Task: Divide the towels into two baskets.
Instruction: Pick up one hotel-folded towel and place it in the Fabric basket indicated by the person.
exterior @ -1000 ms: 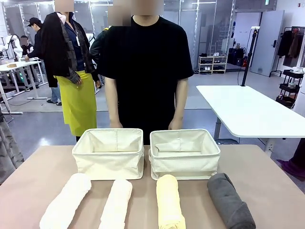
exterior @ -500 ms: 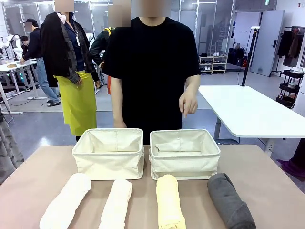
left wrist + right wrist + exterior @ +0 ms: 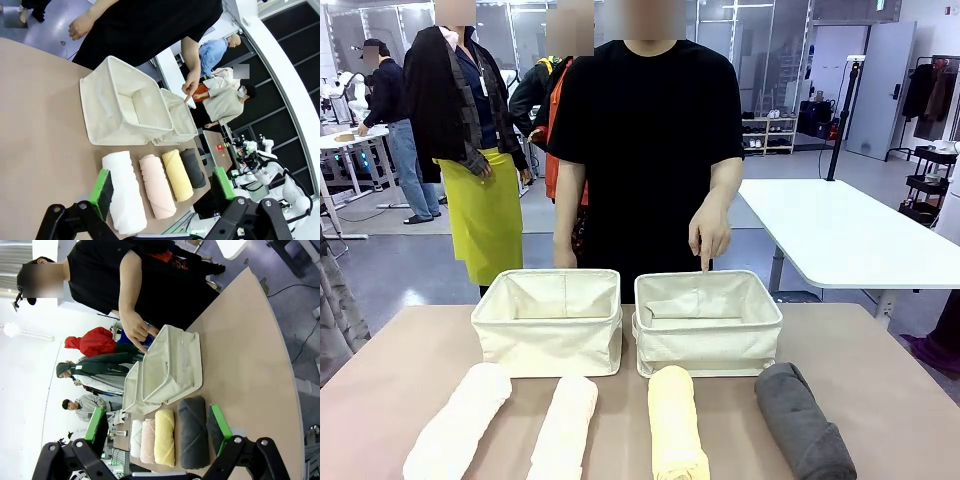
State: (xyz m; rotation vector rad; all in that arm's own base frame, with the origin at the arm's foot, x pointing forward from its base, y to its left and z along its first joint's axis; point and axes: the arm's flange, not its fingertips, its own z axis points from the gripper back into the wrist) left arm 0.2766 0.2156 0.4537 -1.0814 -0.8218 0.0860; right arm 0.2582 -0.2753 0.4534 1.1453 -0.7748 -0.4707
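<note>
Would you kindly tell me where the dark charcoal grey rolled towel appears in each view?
Front view: the dark charcoal grey rolled terry towel lies bottom right, rightmost roll.
Left wrist view: the towel, lower centre, rightmost roll.
Right wrist view: the towel, lower centre, rightmost roll.
Landmark: the pale yellow rolled towel beside it in every view.

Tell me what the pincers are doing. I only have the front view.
Observer: The left pincer is open and holds nothing. It hangs back from the towel row, with its left pad nearest the white towel at the row's end.
Operator: And the right one?
Observer: The right pincer is open and empty too. It looks down the row from the other end, with the grey towel closest to it and untouched.
</note>
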